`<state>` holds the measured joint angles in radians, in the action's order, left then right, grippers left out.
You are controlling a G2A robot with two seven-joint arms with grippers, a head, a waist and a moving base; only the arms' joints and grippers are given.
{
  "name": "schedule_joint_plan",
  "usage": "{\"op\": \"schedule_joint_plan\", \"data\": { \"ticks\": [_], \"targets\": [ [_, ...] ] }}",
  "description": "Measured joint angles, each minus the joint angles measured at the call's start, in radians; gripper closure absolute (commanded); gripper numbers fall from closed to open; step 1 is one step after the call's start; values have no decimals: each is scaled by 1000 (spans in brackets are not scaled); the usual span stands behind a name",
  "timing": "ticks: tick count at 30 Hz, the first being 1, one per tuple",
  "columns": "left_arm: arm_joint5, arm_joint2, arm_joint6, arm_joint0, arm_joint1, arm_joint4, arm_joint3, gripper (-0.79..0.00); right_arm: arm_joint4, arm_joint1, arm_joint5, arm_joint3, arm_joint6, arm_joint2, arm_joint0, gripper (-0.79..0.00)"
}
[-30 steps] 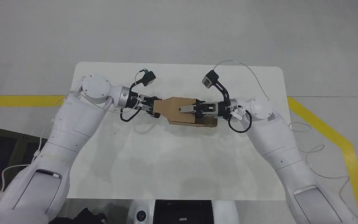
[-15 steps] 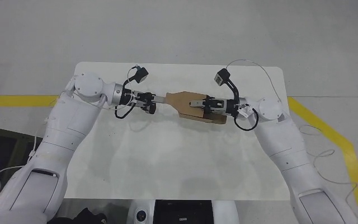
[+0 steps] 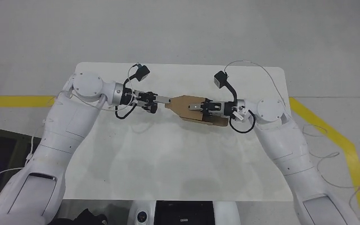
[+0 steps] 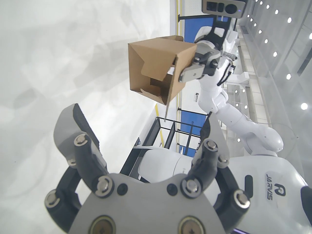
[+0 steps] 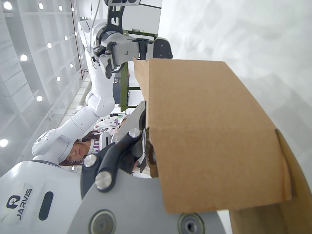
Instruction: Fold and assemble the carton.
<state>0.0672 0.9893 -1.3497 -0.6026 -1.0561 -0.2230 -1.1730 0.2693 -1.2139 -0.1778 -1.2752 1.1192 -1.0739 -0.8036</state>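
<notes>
Now, starting from the left of the top view: my left claw point(image 3: 162, 100) sits left of centre, its arm stretched level over the table point(image 3: 185, 169). Its fingers are spread and hold nothing, and they are aimed at the carton point(image 3: 185, 106) in the middle of the frame. The carton is opened into a box shape, its loose end flaps facing my left claw and close to it, though I cannot tell whether they touch. Right of centre, my right claw point(image 3: 201, 106) is clamped on a carton wall, with the forearm running in from the right edge. I judge that I am closing that open end. Next, my left claw should press the flaps inward and tuck them while the right holds firm.
</notes>
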Motion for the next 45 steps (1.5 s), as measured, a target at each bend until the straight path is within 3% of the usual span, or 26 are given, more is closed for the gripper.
{"op": "schedule_joint_plan", "data": {
  "ticks": [8, 31, 45],
  "targets": [
    [-59, -43, 31, 27, -11, 49, 43, -785, 26, 2, -13, -19, 20, -2, 0, 0],
    [-34, -39, 27, 31, -17, -14, 72, -785, 134, 0, -57, -19, 37, -2, 6, 0],
    [-11, 13, 10, -3, 4, -27, 4, -785, 130, 3, -51, -12, 22, -7, 10, 0]
  ]
}}
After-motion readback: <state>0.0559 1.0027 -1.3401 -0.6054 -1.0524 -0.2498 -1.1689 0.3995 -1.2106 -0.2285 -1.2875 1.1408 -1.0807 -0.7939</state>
